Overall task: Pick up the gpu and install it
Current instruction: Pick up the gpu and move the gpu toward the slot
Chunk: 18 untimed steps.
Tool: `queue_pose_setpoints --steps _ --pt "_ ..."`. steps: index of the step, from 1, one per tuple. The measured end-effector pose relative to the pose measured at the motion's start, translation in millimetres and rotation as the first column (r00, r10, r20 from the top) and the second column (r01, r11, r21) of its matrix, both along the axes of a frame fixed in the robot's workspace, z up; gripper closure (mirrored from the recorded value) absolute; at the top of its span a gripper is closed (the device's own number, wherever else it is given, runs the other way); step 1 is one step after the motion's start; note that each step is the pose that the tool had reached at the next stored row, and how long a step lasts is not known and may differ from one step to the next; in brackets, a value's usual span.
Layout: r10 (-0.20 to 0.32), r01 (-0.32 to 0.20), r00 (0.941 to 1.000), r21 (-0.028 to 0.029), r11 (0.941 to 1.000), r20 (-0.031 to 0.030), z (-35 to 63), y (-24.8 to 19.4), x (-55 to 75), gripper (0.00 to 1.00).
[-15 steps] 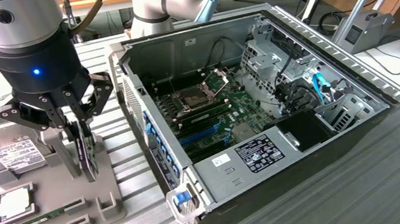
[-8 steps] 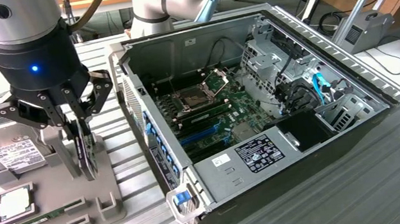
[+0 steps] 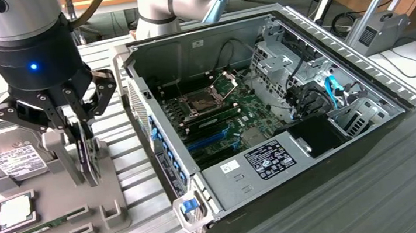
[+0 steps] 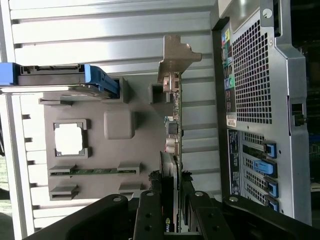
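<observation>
**Clerk:** Grey moulded tray (image 3: 56,228), item one. It carries the hard drive (image 3: 8,157), a processor chip (image 3: 15,212) and a memory stick (image 3: 37,231); the gpu (image 3: 88,156) is held above it, out of its slot.

**Checker:** Hand?

**Clerk:** Gripper (image 3: 78,137) comes down from above with its fingers (image 4: 150,210) pressed to both faces of the gpu, pinching it near the end away from the silver bracket (image 4: 175,57). The card has cleared its slot.

**Checker:** Progress?

**Clerk:** Early, I judge. The grasp is made, but the card is not yet in the computer case (image 3: 223,176). Carrying it over and seating it remain.

**Checker:** Clearances?

**Clerk:** The tray lies just beside the case — the case's side wall rises between the card and the motherboard (image 3: 232,119). The case is open on top, so there is free room above the board. Cables (image 3: 331,93) crowd the exterior view's right. Tray posts stand close beside the card.
</observation>
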<state>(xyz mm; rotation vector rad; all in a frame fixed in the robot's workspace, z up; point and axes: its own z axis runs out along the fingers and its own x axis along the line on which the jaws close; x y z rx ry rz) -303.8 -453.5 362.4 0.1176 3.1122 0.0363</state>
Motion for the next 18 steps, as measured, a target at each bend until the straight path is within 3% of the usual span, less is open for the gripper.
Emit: queue_pose_setpoints --steps 18 --pt "0.0 0.0 1.0 0.0 1.0 0.0 8.9 0.0 0.0 0.74"
